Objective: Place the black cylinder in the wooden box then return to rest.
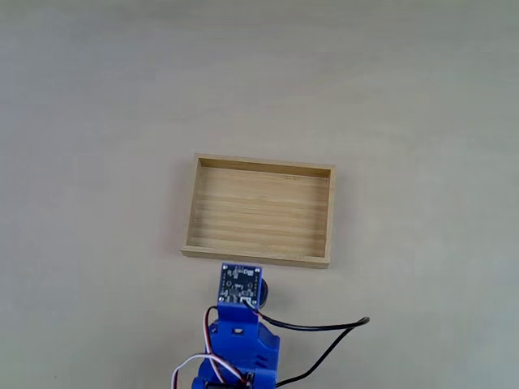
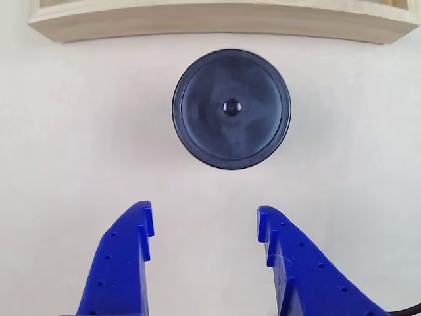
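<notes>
The black cylinder [image 2: 231,108] stands upright on the pale table, its round glossy top and central dimple facing the camera in the other view. My gripper [image 2: 205,217] is open, and its two blue fingers [image 2: 125,257] sit just short of the cylinder without touching it. The near wall of the wooden box [image 2: 217,20] lies right beyond the cylinder. In the fixed view the wooden box [image 1: 259,253] is empty. A sliver of the black cylinder [image 1: 262,288] peeks out beside the blue circuit board [image 1: 241,285] on my arm, just below the box's near wall.
My blue arm [image 1: 242,344] enters from the bottom edge of the fixed view, trailing a black cable [image 1: 324,328] to the right and red and white wires [image 1: 203,361] to the left. Bare table surrounds the box.
</notes>
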